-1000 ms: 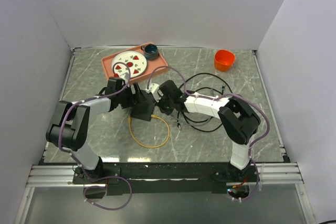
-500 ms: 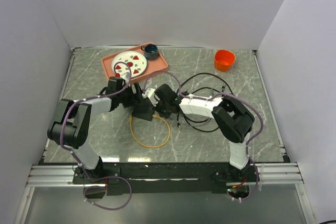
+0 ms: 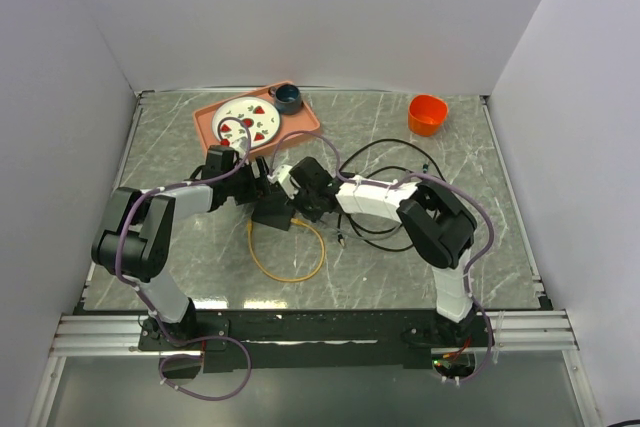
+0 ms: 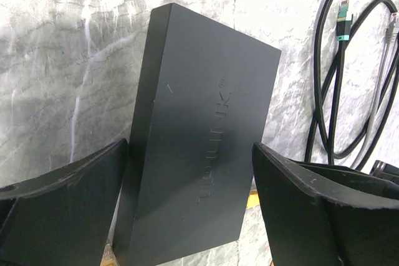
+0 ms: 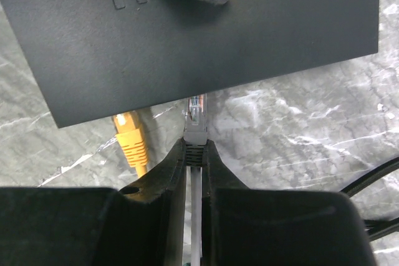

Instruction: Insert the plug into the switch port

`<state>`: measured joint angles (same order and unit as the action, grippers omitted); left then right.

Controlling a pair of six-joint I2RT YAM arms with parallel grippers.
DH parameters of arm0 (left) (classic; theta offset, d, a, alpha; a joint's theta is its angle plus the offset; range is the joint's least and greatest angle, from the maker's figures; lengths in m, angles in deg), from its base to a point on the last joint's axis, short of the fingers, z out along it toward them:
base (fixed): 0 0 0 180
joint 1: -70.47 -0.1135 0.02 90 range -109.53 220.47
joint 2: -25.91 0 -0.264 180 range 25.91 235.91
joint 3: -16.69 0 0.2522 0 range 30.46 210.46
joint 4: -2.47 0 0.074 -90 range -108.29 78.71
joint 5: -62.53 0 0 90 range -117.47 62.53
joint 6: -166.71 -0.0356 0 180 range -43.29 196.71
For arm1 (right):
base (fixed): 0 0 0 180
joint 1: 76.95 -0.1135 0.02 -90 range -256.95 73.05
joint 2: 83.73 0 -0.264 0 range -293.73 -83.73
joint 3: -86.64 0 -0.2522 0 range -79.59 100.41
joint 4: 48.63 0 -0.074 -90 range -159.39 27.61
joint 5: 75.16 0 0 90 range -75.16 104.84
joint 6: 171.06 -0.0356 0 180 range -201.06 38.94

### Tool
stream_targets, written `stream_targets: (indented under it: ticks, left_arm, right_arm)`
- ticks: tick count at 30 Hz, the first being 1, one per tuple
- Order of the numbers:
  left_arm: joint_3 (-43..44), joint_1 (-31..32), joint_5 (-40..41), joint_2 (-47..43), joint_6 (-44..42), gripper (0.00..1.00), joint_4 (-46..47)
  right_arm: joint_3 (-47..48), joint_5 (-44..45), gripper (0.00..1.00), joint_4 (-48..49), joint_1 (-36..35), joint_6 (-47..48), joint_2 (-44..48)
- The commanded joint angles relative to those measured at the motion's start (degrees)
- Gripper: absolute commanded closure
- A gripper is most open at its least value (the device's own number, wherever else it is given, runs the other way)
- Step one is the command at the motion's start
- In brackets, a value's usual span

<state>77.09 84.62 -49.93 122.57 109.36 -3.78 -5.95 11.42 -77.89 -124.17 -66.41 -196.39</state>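
Right end effector (image 5: 194,149) tight on plug (image 5: 196,116), left end effector (image 4: 190,147) open at switch (image 4: 199,85); plate (image 3: 248,119), bowl (image 3: 288,98) in tray (image 3: 302,120).

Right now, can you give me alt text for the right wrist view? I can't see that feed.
The right claw pinches a grey plug, its tip at the near edge of the black switch; whether it is in a port cannot be told. A yellow plug meets that edge just left of it.

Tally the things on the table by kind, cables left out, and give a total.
Switch: 1
Tray: 1
Plate: 1
Bowl: 1
Cup: 1
Total: 5
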Motion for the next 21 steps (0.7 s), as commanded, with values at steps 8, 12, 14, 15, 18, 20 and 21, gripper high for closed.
stream_targets:
  ticks: [8,12,14,15,18,20,21]
  left_arm:
    - [0.83,0.88,-2.33,1.51,-0.21,0.14,1.90]
    - [1.18,1.23,-2.24,1.78,-0.30,0.14,1.72]
    - [1.18,1.40,-2.07,1.86,-0.39,0.14,1.55]
    - [1.18,1.49,-1.89,1.86,-0.56,0.14,1.54]
    - [1.18,1.49,-1.54,2.12,-0.74,0.14,1.28]
    - [1.09,1.67,-1.71,2.13,-0.65,0.14,1.37]
    - [1.09,1.58,-1.71,2.13,-0.65,0.14,1.46]
  right_arm:
    - [2.56,2.02,1.00,1.09,-0.24,-0.15,-0.90]
    - [2.11,1.84,1.00,1.44,-0.33,-0.33,0.33]
    - [1.85,1.66,1.00,1.71,-0.24,-0.42,0.78]
    - [1.85,1.75,1.00,1.71,-0.24,-0.33,1.04]
    - [1.68,2.28,1.00,1.62,-0.33,-0.15,1.74]
    - [1.41,2.37,1.00,1.88,-0.33,-0.07,1.92]
    - [1.50,2.37,1.00,1.88,-0.33,-0.15,1.92]
